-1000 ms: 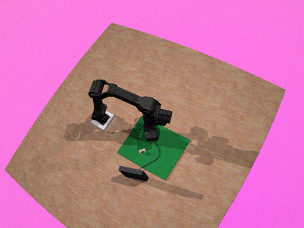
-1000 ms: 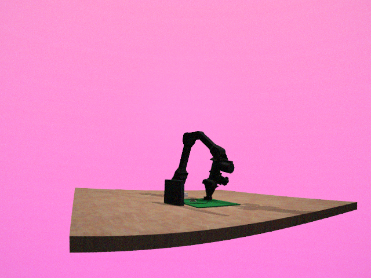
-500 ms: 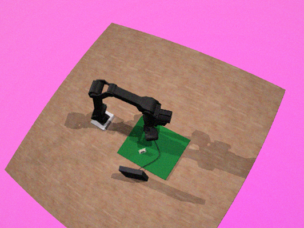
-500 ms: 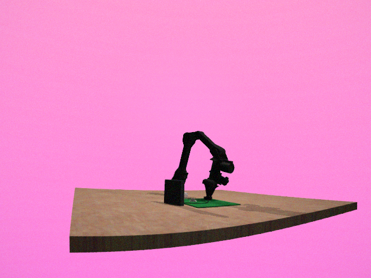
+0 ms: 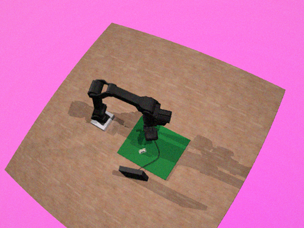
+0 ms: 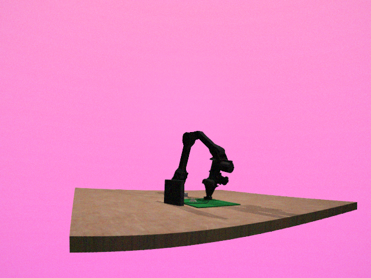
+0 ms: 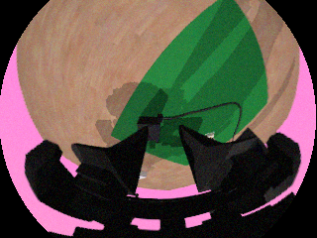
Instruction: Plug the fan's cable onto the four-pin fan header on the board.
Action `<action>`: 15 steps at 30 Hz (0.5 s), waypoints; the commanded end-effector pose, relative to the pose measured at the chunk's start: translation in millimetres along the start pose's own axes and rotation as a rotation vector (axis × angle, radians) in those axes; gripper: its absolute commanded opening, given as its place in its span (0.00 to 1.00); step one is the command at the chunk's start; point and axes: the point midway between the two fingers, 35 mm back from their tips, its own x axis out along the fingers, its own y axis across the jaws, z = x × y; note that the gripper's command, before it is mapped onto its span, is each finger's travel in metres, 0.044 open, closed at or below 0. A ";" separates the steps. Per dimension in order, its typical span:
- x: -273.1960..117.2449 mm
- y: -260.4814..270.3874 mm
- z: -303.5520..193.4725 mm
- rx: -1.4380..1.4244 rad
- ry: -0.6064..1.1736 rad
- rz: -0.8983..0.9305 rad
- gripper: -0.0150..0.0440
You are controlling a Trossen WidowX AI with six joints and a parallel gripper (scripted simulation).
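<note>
Black fan [image 5: 132,173] [image 6: 174,192] beside green board [image 5: 170,163] [image 6: 214,203] [image 7: 213,64]

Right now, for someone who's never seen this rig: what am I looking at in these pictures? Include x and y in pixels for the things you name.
One robot arm [image 5: 125,95] [image 6: 186,157] ends in a two-fingered gripper [image 5: 151,136] [image 6: 207,197] [image 7: 162,129]. The top picture looks down from above, the exterior one from the side, and the wrist one past the fingers.

On the table [image 5: 65,168] [image 6: 119,215] [image 7: 74,74] lies a green board [image 5: 169,163] [image 6: 218,203] [image 7: 198,64] with a small white header [image 5: 142,151] [image 6: 193,200] [image 7: 210,135]. A dark fan [image 5: 133,173] [image 6: 174,193] stands beside the board; its cable [image 5: 159,153] [image 6: 197,202] [image 7: 198,109] runs to a dark plug [image 7: 150,131].

The fingers are apart and seem to hold nothing. The plug shows by one fingertip; I can't tell if they touch.
</note>
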 end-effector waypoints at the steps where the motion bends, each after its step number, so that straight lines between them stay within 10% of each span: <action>1: -9.2 0.0 -3.8 -0.003 -0.032 0.006 0.60; 15: -51.0 0.0 -19.8 -0.004 -0.198 0.007 0.60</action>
